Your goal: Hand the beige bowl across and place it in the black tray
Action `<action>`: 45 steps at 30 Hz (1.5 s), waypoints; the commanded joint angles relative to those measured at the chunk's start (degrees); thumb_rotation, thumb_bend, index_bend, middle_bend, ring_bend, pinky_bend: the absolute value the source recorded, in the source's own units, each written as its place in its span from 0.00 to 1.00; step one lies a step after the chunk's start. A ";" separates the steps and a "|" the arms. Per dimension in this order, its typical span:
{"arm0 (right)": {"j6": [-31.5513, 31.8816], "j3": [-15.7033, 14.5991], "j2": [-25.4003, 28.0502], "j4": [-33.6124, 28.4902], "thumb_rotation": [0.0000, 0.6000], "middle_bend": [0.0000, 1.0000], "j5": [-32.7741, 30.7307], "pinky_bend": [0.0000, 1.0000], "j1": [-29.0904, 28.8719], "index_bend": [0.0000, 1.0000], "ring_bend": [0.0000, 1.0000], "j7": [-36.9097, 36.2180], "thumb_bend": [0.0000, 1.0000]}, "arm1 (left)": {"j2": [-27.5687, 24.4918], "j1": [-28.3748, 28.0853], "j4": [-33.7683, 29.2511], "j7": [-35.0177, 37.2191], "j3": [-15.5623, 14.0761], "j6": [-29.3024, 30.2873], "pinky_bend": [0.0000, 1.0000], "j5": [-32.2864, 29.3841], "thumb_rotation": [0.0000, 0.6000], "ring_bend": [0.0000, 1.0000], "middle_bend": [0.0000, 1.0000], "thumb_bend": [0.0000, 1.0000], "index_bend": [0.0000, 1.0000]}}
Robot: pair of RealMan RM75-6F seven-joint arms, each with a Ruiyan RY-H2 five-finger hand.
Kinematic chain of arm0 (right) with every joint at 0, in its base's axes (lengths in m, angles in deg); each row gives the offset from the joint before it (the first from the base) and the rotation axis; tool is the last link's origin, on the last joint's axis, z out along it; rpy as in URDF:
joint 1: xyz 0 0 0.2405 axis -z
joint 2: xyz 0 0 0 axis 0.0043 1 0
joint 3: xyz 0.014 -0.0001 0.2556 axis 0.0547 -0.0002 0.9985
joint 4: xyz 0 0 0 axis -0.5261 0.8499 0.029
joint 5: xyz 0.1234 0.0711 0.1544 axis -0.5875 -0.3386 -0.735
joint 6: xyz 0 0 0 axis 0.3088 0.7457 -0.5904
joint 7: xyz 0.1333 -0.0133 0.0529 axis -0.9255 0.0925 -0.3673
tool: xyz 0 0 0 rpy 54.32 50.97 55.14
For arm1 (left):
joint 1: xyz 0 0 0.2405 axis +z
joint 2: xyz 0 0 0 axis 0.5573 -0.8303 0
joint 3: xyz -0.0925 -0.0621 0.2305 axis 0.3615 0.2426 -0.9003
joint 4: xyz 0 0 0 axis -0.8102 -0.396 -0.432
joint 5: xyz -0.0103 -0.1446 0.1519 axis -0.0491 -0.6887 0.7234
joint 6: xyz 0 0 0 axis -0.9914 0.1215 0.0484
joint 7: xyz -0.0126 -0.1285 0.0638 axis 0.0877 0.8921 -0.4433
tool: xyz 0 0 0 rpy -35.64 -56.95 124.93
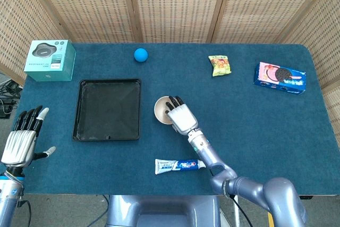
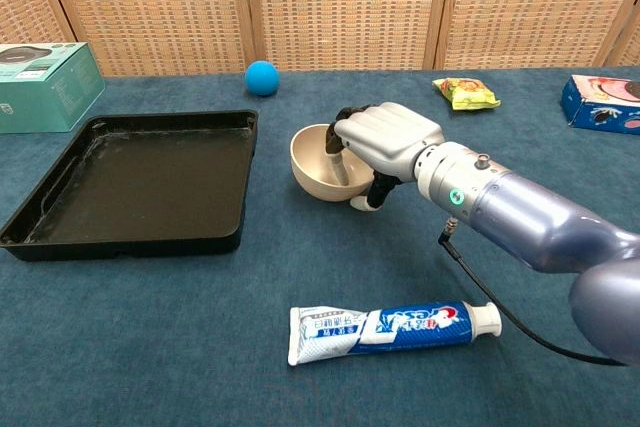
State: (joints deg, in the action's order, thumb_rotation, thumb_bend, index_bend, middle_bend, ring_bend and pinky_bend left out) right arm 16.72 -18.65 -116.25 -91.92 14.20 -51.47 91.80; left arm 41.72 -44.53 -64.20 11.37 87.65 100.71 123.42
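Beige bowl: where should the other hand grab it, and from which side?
Judging by its pose, grab the beige bowl by its bare left rim, coming from the black tray side. The right hand already holds the right rim, fingers inside, and the bowl's mouth faces up.

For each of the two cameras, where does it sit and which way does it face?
Head view: high up, looking steeply down on the whole table; shows the left hand and the right hand holding the beige bowl.
Chest view: low at the front, looking across towards the screen; only the right hand shows.
Shared: bowl, black tray, toothpaste, blue ball.
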 commanded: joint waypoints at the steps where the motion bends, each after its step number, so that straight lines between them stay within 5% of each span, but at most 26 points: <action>1: 0.15 0.38 1.45 -2.69 1.00 0.02 -1.00 0.07 0.48 0.15 0.00 2.19 0.30 | -0.05 0.07 -0.05 0.10 -0.01 0.20 0.00 0.09 1.00 0.00 0.00 0.00 0.00; 13: 5.84 0.00 11.63 -15.29 1.00 0.00 -1.86 0.04 5.47 0.08 0.00 7.63 0.29 | -0.10 0.31 -0.42 -0.48 -0.28 0.96 0.00 0.76 1.00 0.00 0.00 0.00 0.00; 22: 17.06 -6.24 23.70 -24.22 1.00 0.00 2.76 0.01 16.57 0.02 0.00 3.04 0.24 | 0.32 0.40 -1.00 -2.52 -0.59 1.50 0.00 1.35 1.00 0.00 0.00 0.00 0.00; 35: 29.54 -12.79 31.39 -24.74 1.00 0.00 7.36 0.00 29.51 0.00 0.00 -6.24 0.20 | 2.15 -0.08 -1.08 -6.13 -1.30 1.59 0.00 3.12 1.00 0.00 0.00 0.00 0.00; 45: 36.26 -13.95 33.98 -24.25 1.00 0.00 10.46 0.00 34.83 0.00 0.00 -12.73 0.20 | 4.01 -1.06 -1.09 -7.28 -1.04 1.24 0.00 4.24 1.00 0.00 0.00 0.00 0.00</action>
State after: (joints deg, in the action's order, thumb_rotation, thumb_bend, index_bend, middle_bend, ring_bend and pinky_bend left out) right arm 52.61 -32.57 -82.64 -116.23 24.33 -16.96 79.47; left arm 45.67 -45.43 -65.18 4.02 86.45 102.00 127.54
